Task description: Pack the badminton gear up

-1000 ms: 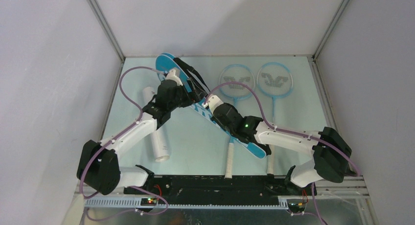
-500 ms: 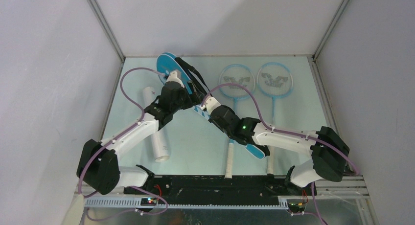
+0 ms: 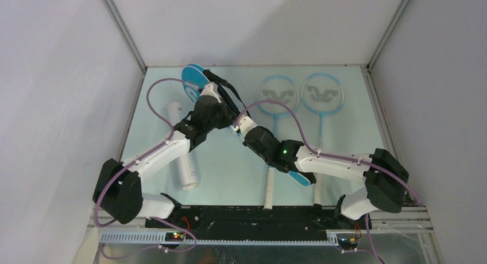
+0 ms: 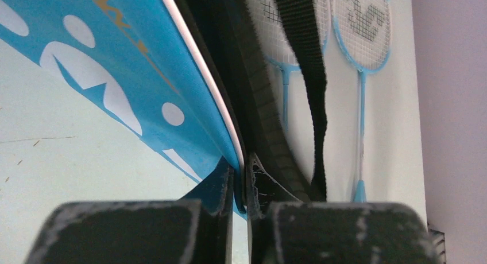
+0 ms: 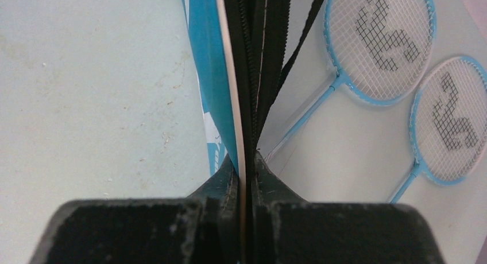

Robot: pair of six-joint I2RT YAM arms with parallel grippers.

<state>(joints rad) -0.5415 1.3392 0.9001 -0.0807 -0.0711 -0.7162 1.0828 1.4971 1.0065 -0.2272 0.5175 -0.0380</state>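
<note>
The blue racket bag (image 3: pixel 193 78) stands on its long edge, running diagonally across the table from far left to near centre. Its black strap (image 3: pixel 225 86) hangs on the far side. My left gripper (image 3: pixel 224 115) is shut on the bag's upper edge (image 4: pixel 115 63), its jaws pinching the white piping and zip. Close beside it, my right gripper (image 3: pixel 236 126) is shut on the same edge (image 5: pixel 208 74). Two light-blue rackets (image 3: pixel 277 94) (image 3: pixel 321 92) lie flat side by side to the right. The white tube (image 3: pixel 184 152) lies at the left.
In both wrist views the strap (image 4: pixel 302 57) (image 5: pixel 298 43) dangles towards the racket heads (image 4: pixel 363 23) (image 5: pixel 380 40). The racket handles (image 3: pixel 269 189) reach the near edge by the arm bases. Enclosure walls and metal frame posts (image 3: pixel 123 31) bound the table.
My left gripper has closed from wide open onto the bag's edge. Both arms have hardly shifted, and the bag is in much the same place.
</note>
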